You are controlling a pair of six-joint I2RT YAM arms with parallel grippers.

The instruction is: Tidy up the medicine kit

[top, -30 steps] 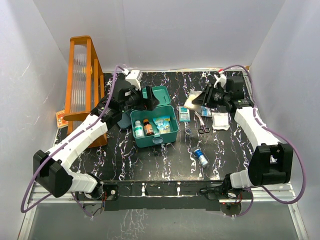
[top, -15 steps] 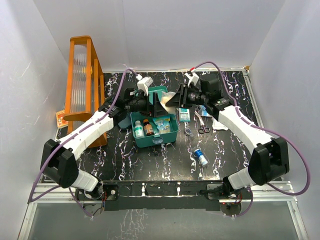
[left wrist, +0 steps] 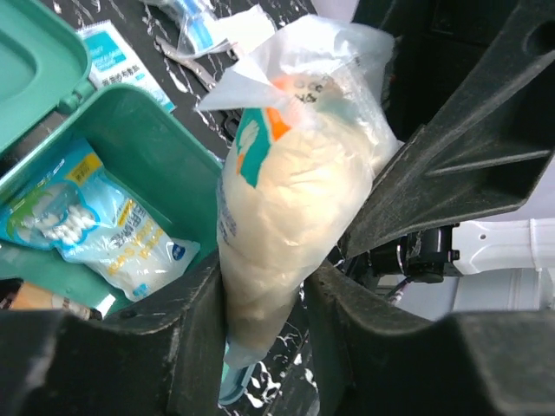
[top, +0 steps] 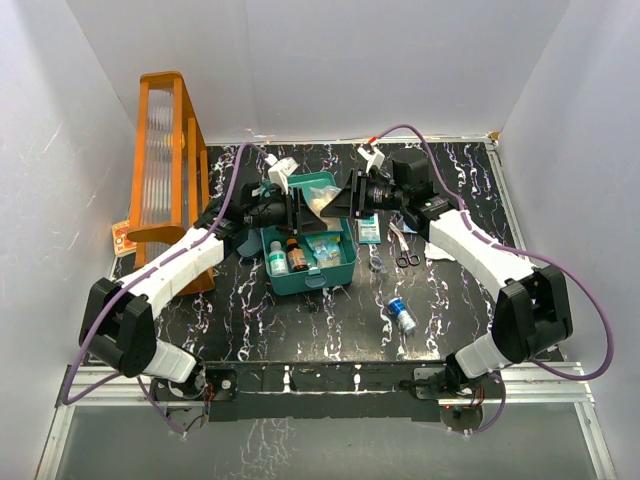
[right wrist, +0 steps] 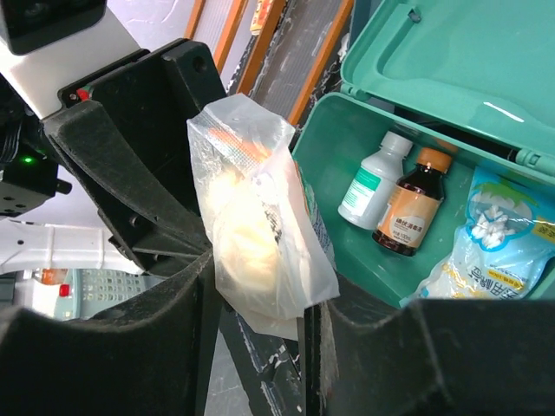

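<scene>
The teal medicine kit [top: 312,282] stands open at mid table, its lid [top: 328,186] tipped back. Inside lie a white bottle [right wrist: 373,191], a brown bottle [right wrist: 409,212] and a cotton-swab packet [right wrist: 486,251]. Above its back edge hangs a clear bag of cream padding [top: 322,203]. My left gripper [top: 304,210] and my right gripper [top: 341,203] meet there, nose to nose. The left fingers squeeze the lower part of the bag [left wrist: 286,199]. The bag [right wrist: 256,243] also sits between the right fingers, touching both.
A tall orange rack [top: 165,170] stands at the far left. Right of the kit lie a blue-white packet [top: 369,230], scissors [top: 405,256], a white gauze pad [top: 441,241] and a small blue vial [top: 402,316].
The right arm carried the bag leftwards from the table's right side to above the kit. The left gripper, wide open before, has closed on the bag.
</scene>
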